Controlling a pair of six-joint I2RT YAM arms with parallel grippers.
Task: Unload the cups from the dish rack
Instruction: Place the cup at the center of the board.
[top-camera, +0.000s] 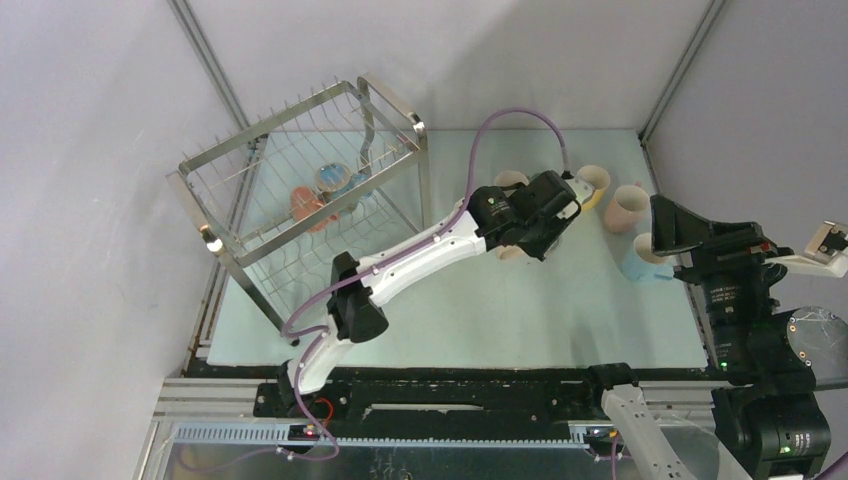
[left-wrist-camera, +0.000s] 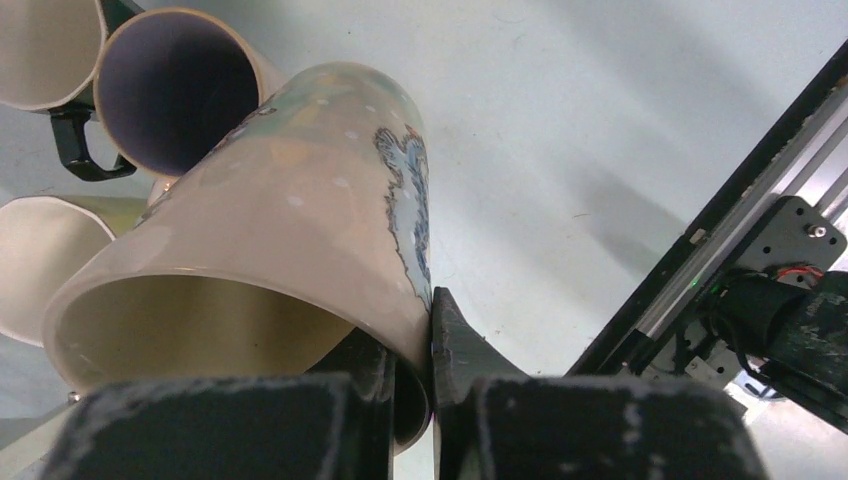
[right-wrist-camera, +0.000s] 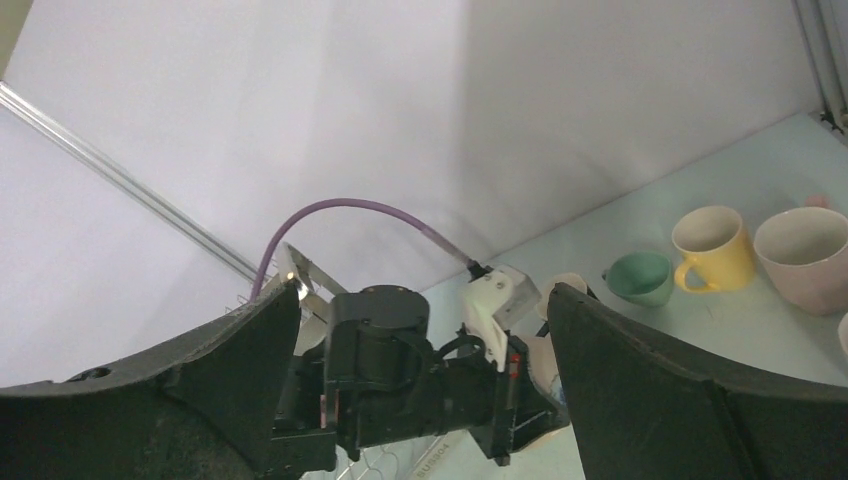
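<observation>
**A:** How far along is the unloading?

**B:** Past halfway, I'd judge. The left hand (left-wrist-camera: 425, 330) is pinched shut on the wall of a beige mug (left-wrist-camera: 300, 220), with one finger inside the rim and one outside. The mug juts out tilted in front of it, over the table (top-camera: 480, 310). I can't tell whether its base touches down.

**A:** And the cups already out?

**B:** Several stand on the table just beyond that hand's fingertips: a yellow cup (top-camera: 592, 185), a pink cup (top-camera: 628, 207) and a green cup (right-wrist-camera: 640, 278). In the left wrist view more crowd close ahead of the held mug, among them a black-handled cup (left-wrist-camera: 85, 150). A pale blue cup (top-camera: 640, 262) sits just beside the right hand (right-wrist-camera: 425, 300).

**A:** Is that hand doing anything?

**B:** No. Its fingers are spread wide with nothing between them, and it faces the left hand from the far side of the cluster.

**A:** What's left?

**B:** The dish rack (top-camera: 421, 170) is well behind the left hand, back along its arm. An orange-red cup (top-camera: 308, 207) and a light blue cup (top-camera: 333, 178) are still on its prongs, and the wires may hide others. So this mug has to be set down, and by my reckoning at least two more fetched.
</observation>
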